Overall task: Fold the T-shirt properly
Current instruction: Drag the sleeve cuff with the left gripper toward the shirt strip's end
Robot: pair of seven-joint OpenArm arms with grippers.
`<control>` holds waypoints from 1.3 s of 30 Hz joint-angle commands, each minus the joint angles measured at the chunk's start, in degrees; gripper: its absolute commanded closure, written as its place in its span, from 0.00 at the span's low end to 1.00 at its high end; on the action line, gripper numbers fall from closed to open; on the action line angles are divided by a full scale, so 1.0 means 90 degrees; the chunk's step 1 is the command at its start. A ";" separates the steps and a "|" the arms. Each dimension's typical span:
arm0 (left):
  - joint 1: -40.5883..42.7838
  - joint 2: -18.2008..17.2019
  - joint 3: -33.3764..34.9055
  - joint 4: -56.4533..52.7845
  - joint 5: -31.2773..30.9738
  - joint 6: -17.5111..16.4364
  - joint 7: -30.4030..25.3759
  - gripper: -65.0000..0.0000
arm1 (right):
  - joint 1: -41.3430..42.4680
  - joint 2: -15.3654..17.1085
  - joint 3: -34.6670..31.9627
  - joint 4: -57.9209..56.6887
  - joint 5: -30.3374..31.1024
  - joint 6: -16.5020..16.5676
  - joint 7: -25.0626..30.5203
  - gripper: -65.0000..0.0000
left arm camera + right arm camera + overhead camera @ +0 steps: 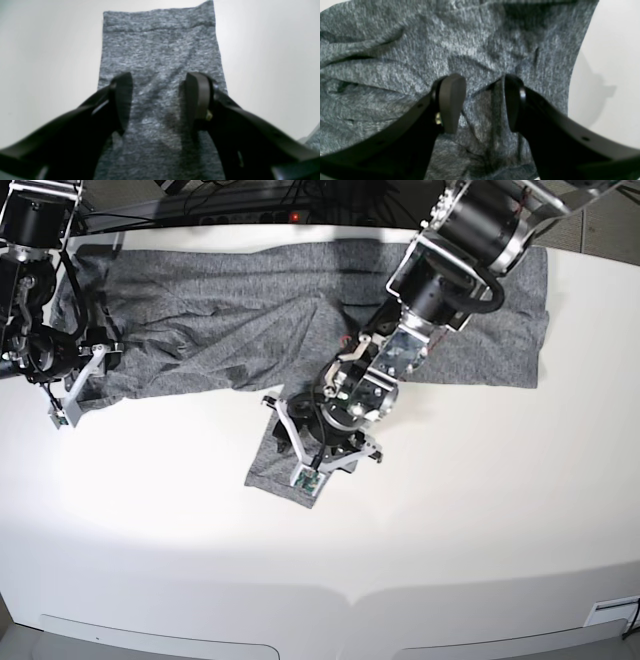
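The dark-grey T-shirt (220,310) lies spread and wrinkled across the far half of the white table (450,530). One long sleeve (272,468) reaches toward the middle of the table. In the left wrist view that sleeve (160,50) lies flat with its cuff (160,20) at the far end. My left gripper (157,77) hovers over it, open, its fingers spread less wide than the sleeve and empty. My right gripper (483,80) stands open over creased cloth (395,62) close to the shirt's edge, at the left of the base view (70,375).
Bare white tabletop (275,62) flanks the sleeve on both sides and fills the near half of the base view. Cables and a power strip (250,205) run behind the table's far edge. The left arm (450,260) reaches over the shirt's right part.
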 commanded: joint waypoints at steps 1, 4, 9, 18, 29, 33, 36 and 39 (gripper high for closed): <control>-0.0083 0.0017 0.0005 0.0002 -0.0024 -0.0066 0.0355 0.53 | 0.0107 0.0138 0.0036 0.0078 0.0036 0.0036 0.0053 0.55; -0.0083 0.0017 0.0005 0.0002 -0.0024 -0.0427 0.0483 0.74 | 0.0107 0.0138 0.0036 0.0078 0.0036 0.0036 0.0053 0.55; -0.0083 0.0015 0.0005 0.0002 -0.0027 -0.0627 0.0522 1.00 | 0.0107 0.0138 0.0036 0.0078 0.0036 0.0036 0.0053 0.55; -0.0102 0.0002 -0.0002 0.0291 -0.0707 -0.0622 0.0593 1.00 | 0.0107 0.0138 0.0036 0.0078 0.0036 0.0036 0.0112 0.55; 0.0760 -0.1093 -0.0109 0.3412 -0.1783 -0.0063 0.1156 1.00 | 0.0104 0.0136 0.0036 0.0078 0.0036 0.0036 0.0372 0.55; 0.1472 -0.1273 -0.0559 0.4379 -0.1700 -0.0049 0.1015 1.00 | 0.0104 0.0138 0.0036 0.0078 0.0034 0.0036 0.0367 0.55; 0.1923 -0.1428 -0.0945 0.4979 -0.1724 -0.0049 0.0988 1.00 | 0.0104 0.0136 0.0036 0.0078 0.0036 0.0036 0.0369 0.55; 0.2356 -0.1685 -0.1311 0.5629 -0.1751 -0.0049 0.0996 1.00 | 0.0102 0.0136 0.0036 0.0078 0.0083 0.0036 0.0367 0.55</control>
